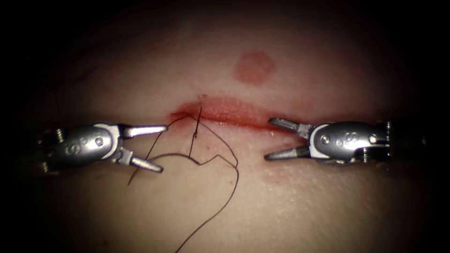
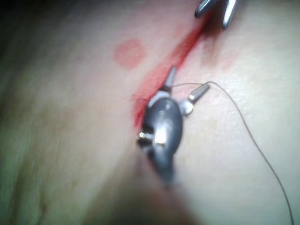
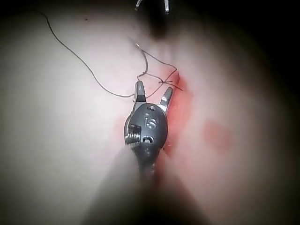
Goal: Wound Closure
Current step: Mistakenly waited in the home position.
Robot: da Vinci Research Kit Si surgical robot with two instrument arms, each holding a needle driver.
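Along the red cut (image 1: 225,115) in pale tissue (image 1: 290,201), one dark thread (image 1: 220,161) stitch sits at its left end, remainder unclosed; left tool (image 1: 164,147) and right tool (image 1: 268,139) gape, empty.

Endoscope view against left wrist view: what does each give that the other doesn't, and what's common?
Endoscope view: the stitch at the left end of the cut, and the whole right tool, open, holding nothing. Left wrist view: thread running past the tips of the open, empty left tool. Shared: the cut, the round red mark, the tissue.
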